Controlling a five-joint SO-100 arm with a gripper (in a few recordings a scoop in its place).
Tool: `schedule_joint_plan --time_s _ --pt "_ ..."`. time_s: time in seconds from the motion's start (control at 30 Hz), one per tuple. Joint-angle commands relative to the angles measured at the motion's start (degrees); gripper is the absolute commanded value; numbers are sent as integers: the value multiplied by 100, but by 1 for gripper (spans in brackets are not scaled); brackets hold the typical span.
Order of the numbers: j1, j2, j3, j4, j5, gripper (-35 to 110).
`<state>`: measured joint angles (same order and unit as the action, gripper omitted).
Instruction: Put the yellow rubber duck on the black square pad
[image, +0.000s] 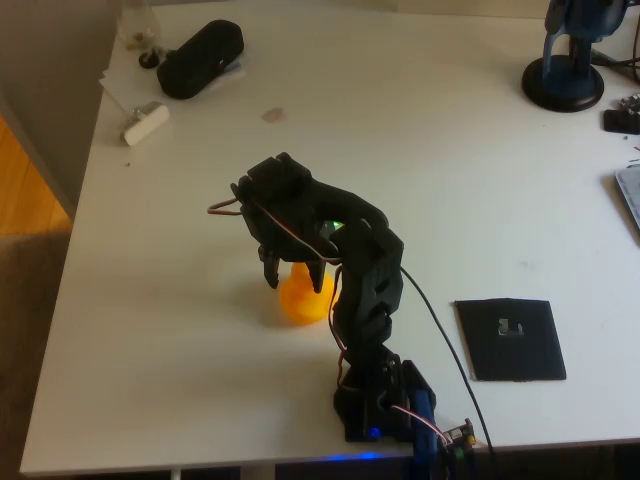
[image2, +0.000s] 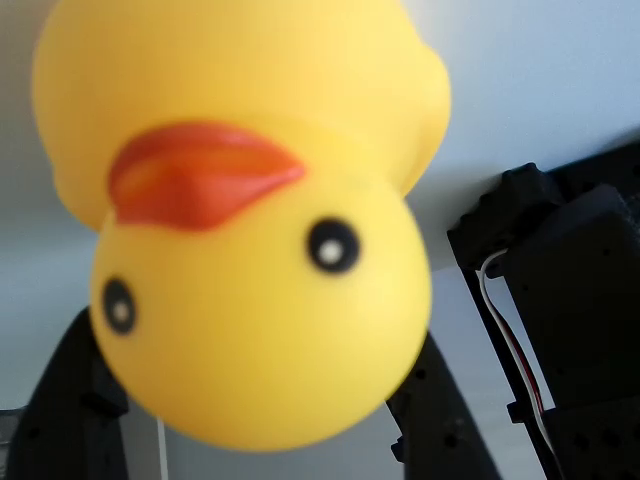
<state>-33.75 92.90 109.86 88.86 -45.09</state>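
Hand (image: 295, 272) straddles yellow rubber duck (image: 303, 296)

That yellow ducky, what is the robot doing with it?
The black robot arm has its gripper down over the small glossy yellow rubber duck, which sits on the white table. In the wrist view the duck's head sits between the two dark fingers, very close to the camera. Whether they already squeeze it is hard to tell. The thin flat black square pad lies empty to the right in the overhead view, so the duck has not gone there yet.
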Motion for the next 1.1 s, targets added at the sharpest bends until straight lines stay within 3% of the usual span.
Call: schedule_joint_plan --time_s 0.0,0.6,1.07 --pt "-193 132 -44 88 -53 29" --pt "9 132 -1002 105 -70 29" --pt "615 132 -369 123 -105 29"
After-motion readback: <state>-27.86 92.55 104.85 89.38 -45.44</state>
